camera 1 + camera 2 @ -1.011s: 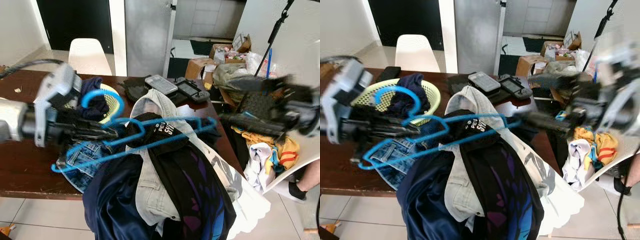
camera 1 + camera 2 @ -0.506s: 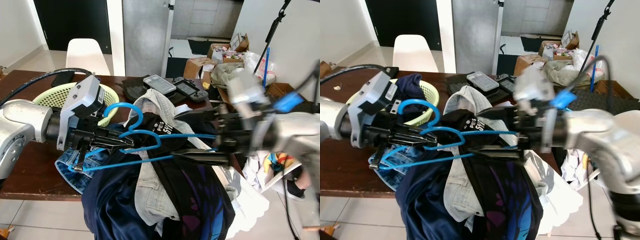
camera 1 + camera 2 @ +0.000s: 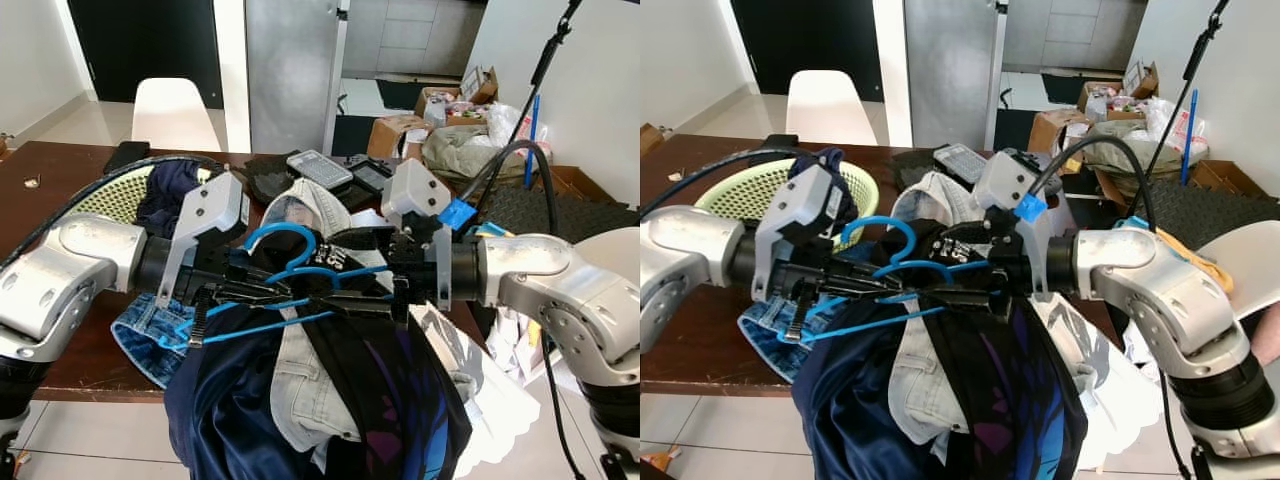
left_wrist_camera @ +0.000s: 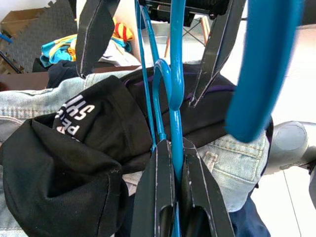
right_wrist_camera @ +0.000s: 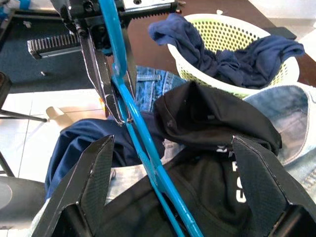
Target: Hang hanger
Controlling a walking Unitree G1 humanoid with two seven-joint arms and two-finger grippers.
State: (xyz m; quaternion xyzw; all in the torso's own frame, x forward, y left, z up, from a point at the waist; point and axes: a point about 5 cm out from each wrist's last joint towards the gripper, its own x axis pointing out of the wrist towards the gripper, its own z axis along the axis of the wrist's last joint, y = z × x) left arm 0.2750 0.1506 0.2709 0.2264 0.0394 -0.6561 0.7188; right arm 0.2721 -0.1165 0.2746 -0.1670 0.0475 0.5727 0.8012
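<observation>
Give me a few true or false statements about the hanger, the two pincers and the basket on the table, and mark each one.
1. The left pincer is shut on the blue hanger. True.
2. The right pincer has clamped the hanger. False: its fingers stand wide apart on either side of the hanger's bar.
3. The hanger is held above a pile of clothes. True.
4. The green basket on the brown table is empty. False: dark blue clothing lies in it.
5. The chair behind the table is black. False: it is white.
</observation>
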